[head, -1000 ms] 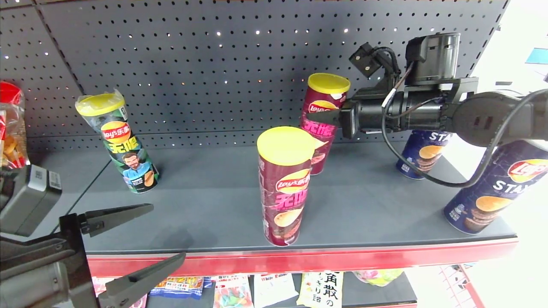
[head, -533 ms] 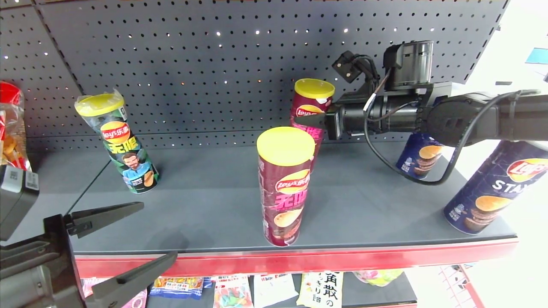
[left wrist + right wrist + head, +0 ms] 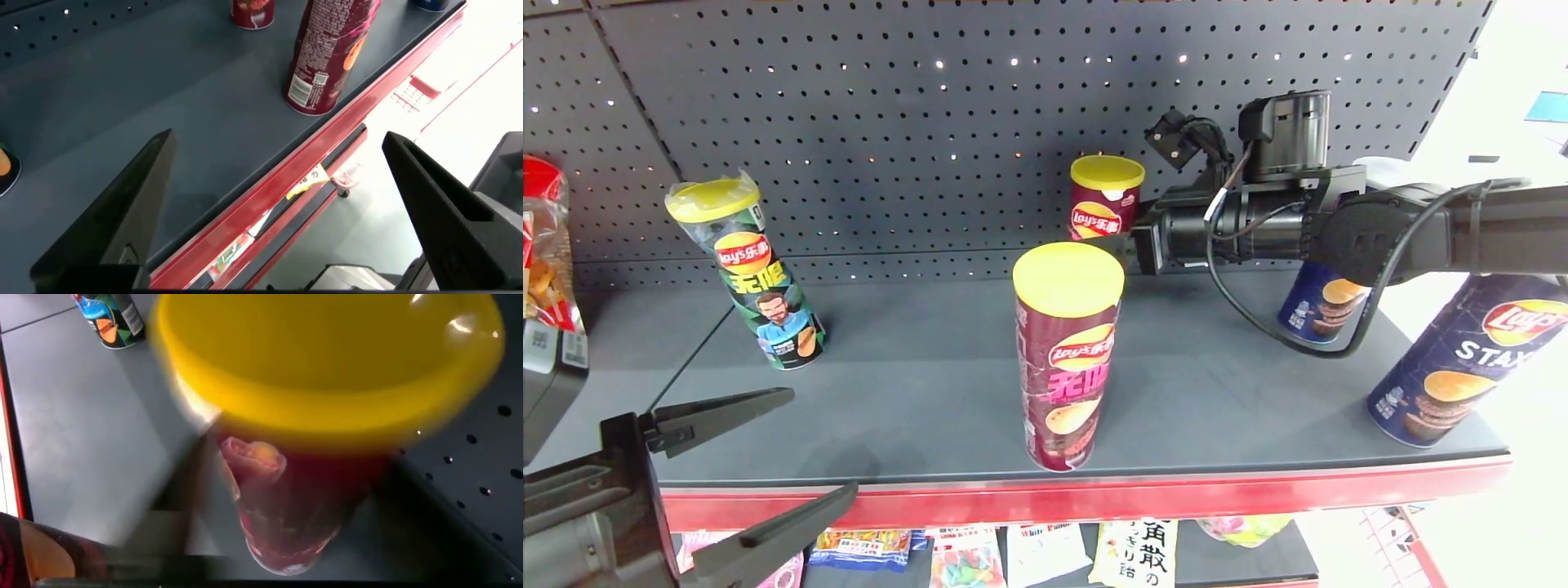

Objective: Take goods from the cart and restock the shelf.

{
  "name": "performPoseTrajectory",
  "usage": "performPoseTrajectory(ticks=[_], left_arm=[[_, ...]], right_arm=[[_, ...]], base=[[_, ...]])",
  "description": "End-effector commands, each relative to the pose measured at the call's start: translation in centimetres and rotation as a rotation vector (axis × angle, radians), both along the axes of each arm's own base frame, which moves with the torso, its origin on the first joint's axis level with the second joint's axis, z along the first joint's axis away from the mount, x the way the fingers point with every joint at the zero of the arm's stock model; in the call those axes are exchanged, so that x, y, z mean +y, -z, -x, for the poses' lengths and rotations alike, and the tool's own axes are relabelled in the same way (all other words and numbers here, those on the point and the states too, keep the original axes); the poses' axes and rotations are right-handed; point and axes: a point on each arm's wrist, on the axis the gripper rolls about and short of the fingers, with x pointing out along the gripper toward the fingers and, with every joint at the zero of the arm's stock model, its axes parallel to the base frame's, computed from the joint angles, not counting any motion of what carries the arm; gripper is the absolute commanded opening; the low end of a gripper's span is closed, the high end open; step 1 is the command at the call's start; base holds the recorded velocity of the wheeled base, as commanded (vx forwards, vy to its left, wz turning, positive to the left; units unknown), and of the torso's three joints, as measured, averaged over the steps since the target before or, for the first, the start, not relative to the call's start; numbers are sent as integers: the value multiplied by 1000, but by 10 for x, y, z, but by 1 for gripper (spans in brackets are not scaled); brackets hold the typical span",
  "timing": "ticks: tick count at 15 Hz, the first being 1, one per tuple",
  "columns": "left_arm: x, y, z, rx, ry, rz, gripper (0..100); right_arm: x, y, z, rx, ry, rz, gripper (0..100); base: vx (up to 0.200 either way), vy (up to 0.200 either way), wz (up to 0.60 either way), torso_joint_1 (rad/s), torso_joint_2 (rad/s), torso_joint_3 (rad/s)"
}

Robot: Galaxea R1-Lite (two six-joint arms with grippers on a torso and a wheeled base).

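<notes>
My right gripper [image 3: 1116,239] is opening around a maroon chip can with a yellow lid [image 3: 1104,206], standing upright at the back of the shelf [image 3: 915,384] close to the pegboard. The right wrist view shows that can [image 3: 310,433] from just above its lid. A second maroon can [image 3: 1066,359] stands directly in front of it near the shelf's red front edge [image 3: 1094,496]. My left gripper [image 3: 784,449] hangs open in front of that edge at the lower left, with nothing between its fingers [image 3: 122,220]. The front can [image 3: 327,57] stands beyond them.
A green chip can [image 3: 756,273] leans at the shelf's back left. Two dark blue cans [image 3: 1462,359] [image 3: 1319,302] stand on the right side. Snack bags [image 3: 547,245] sit at the far left, and packets [image 3: 1045,555] lie on the shelf below.
The right arm has carried the maroon can leftward, deeper and lower, so it now sits behind the front can. The left gripper has drifted slightly left, still open.
</notes>
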Motion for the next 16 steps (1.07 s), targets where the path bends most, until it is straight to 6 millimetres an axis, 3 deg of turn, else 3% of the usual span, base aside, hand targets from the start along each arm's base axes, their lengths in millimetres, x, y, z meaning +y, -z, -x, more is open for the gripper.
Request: performPoseTrajectory(ticks=[1, 5, 11, 16], left_arm=[[0, 0, -1, 2, 0, -1, 100], [0, 2, 0, 10, 1, -3, 100], [0, 3, 0, 21, -2, 4, 100], [-1, 8, -2, 40, -9, -10, 100]], right_arm=[[-1, -2, 2, -2, 0, -1, 100], [-5, -7, 12, -6, 13, 2, 100], [-19, -19, 44, -14, 35, 8, 100], [-43, -23, 90, -9, 82, 25, 100]], base=[[0, 0, 0, 0, 0, 0], [0, 0, 0, 0, 0, 0], [0, 0, 0, 0, 0, 0], [0, 0, 0, 0, 0, 0]])
